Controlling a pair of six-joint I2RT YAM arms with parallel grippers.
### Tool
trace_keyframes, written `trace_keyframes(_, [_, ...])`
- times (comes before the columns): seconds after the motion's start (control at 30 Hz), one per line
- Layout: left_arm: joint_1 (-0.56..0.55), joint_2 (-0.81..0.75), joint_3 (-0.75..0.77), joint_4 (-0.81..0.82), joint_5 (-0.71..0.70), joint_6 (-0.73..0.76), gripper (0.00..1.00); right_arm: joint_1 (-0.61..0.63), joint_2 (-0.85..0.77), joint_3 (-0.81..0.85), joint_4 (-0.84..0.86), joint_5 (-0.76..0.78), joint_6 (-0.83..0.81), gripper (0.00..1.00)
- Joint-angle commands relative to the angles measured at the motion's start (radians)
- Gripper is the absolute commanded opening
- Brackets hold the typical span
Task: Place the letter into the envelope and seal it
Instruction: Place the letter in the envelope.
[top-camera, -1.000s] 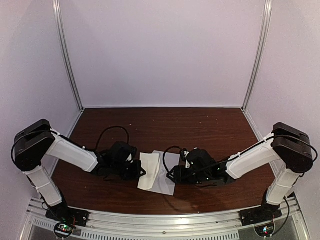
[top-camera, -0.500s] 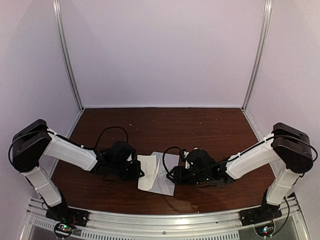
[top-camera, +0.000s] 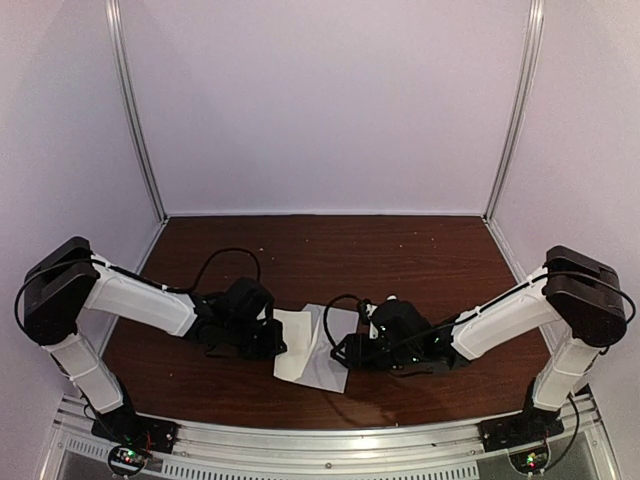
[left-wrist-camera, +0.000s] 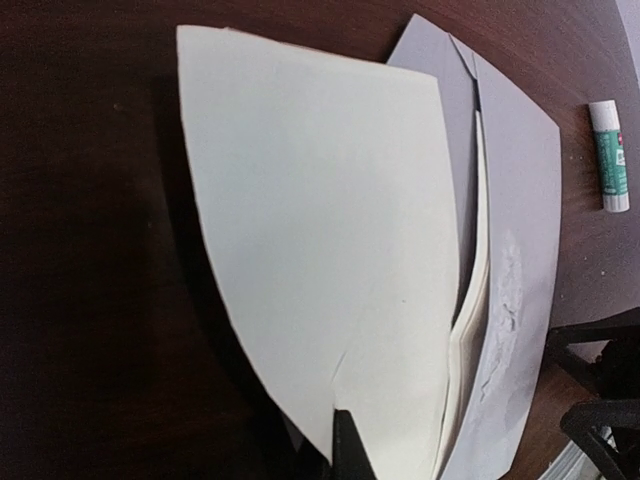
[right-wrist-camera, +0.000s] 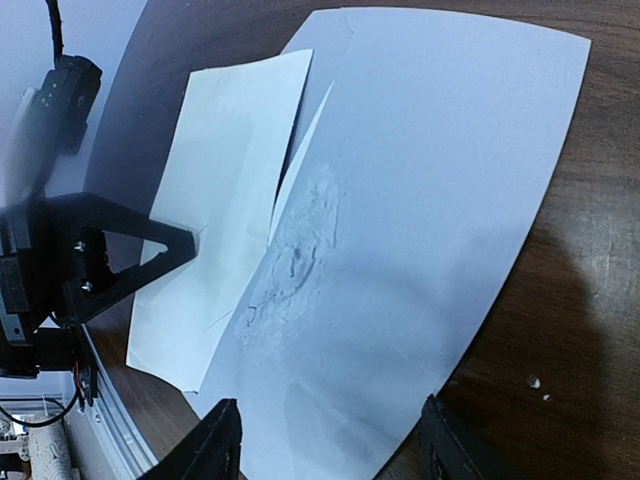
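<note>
— So, where does the envelope (right-wrist-camera: 440, 170) lie?

— Flat on the dark wooden table (top-camera: 330, 250), between the two arms, its grey face up. A rough whitish smear marks the middle of that face.

— And the letter (left-wrist-camera: 320, 230)?

— On the envelope's left side, overlapping it. The letter's right edge slips under a raised edge of the envelope, and the folded layers show in that gap. Most of the white sheet sticks out to the left of the envelope, bowed up off the wood with a shadow beneath it.

— What is the left gripper (top-camera: 272, 343) doing?

— It is pinched on the letter's outer edge, the one farthest from the envelope. One dark finger (left-wrist-camera: 345, 450) lies on top and the paper creases there. Its mate is hidden under the sheet.

— The right gripper (right-wrist-camera: 330, 455)?

— Its fingers stand wide apart at the envelope's right edge, holding nothing. The grey paper shows between them. Whether they touch it I cannot tell.

— Anything else?

— A glue stick (left-wrist-camera: 607, 155) with a green label lies beyond the envelope, on the side away from the letter, apart from both.
</note>
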Motion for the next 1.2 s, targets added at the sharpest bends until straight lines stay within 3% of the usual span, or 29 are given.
trace_keyframes(0.0, [-0.015,-0.007,0.029,-0.041,-0.021,0.052,0.00,0.010,-0.015,0.001,-0.028,0.002,-0.019,0.64])
trace_keyframes(0.1, [-0.023,-0.004,0.037,-0.040,-0.014,0.073,0.00,0.009,-0.023,0.006,-0.037,0.014,-0.034,0.68])
trace_keyframes(0.67, [-0.031,0.043,0.035,0.091,0.077,0.086,0.00,0.007,0.096,0.065,0.041,-0.072,-0.046,0.67])
trace_keyframes(1.17, [-0.031,-0.027,0.014,-0.089,-0.032,0.011,0.00,-0.003,0.003,0.026,-0.054,0.052,-0.046,0.66])
